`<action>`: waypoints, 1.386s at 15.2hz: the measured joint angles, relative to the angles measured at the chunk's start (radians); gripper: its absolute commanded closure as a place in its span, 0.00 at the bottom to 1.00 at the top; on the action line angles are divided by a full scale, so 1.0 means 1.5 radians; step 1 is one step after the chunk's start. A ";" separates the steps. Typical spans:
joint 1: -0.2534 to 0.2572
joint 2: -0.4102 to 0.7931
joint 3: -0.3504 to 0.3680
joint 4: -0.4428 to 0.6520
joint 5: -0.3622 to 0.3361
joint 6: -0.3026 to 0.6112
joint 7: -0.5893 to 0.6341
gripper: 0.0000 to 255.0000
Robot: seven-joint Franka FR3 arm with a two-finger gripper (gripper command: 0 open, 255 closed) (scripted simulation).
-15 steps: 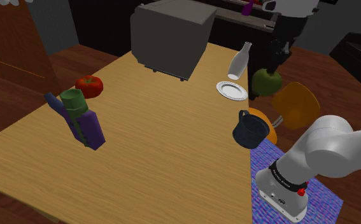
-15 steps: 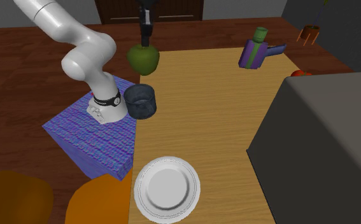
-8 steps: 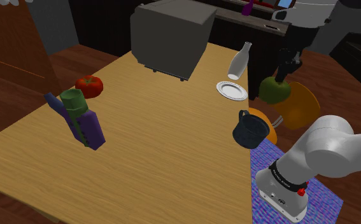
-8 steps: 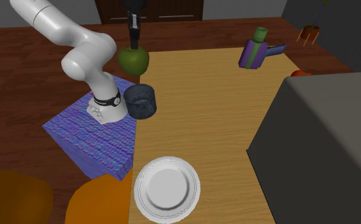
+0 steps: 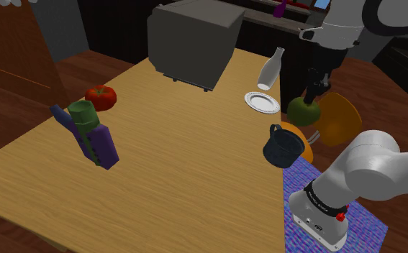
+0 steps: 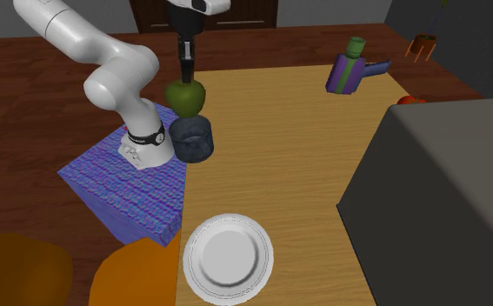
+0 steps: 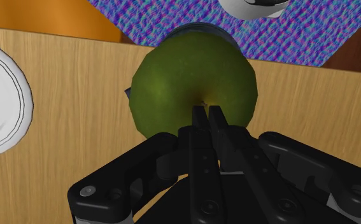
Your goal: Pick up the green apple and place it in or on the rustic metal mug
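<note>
The hand (image 6: 185,76) is lower than a second ago, and the green apple (image 6: 185,96) it grips comes down with it. After a small drift to the second exterior view's left, the apple now hangs just above the dark mug (image 6: 192,139).

A light wooden tabletop (image 5: 180,154) carries a big grey box (image 5: 191,39) at its far end in the shoulder view. Near that view's left edge sits a red tomato (image 5: 101,95), and just beside it a purple container (image 5: 103,146) topped with a green cylinder (image 5: 82,113). On the opposite edge lies a white plate (image 5: 261,102), with a white bottle (image 5: 270,70) just beyond it. Orange chairs (image 6: 23,271) stand on the dark wooden floor (image 6: 36,78) off the plate's corner of the tabletop, and a brown door (image 6: 236,13) shows in the background
</note>
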 measured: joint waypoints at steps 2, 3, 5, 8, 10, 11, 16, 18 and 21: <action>-0.001 -0.004 -0.002 -0.020 -0.001 0.016 0.000 1.00; 0.000 -0.006 -0.001 -0.030 -0.001 0.023 0.002 1.00; -0.001 -0.010 -0.003 -0.048 -0.003 0.038 0.002 1.00; -0.001 -0.012 -0.004 -0.077 -0.003 0.065 0.004 1.00; -0.001 -0.016 -0.004 -0.097 -0.004 0.081 0.006 1.00; -0.001 -0.020 -0.005 -0.108 -0.004 0.088 0.007 1.00; -0.002 -0.020 -0.007 -0.123 -0.006 0.103 0.006 1.00; -0.002 -0.020 -0.007 -0.123 -0.006 0.104 0.006 1.00; -0.002 -0.020 -0.007 -0.123 -0.006 0.104 0.006 0.00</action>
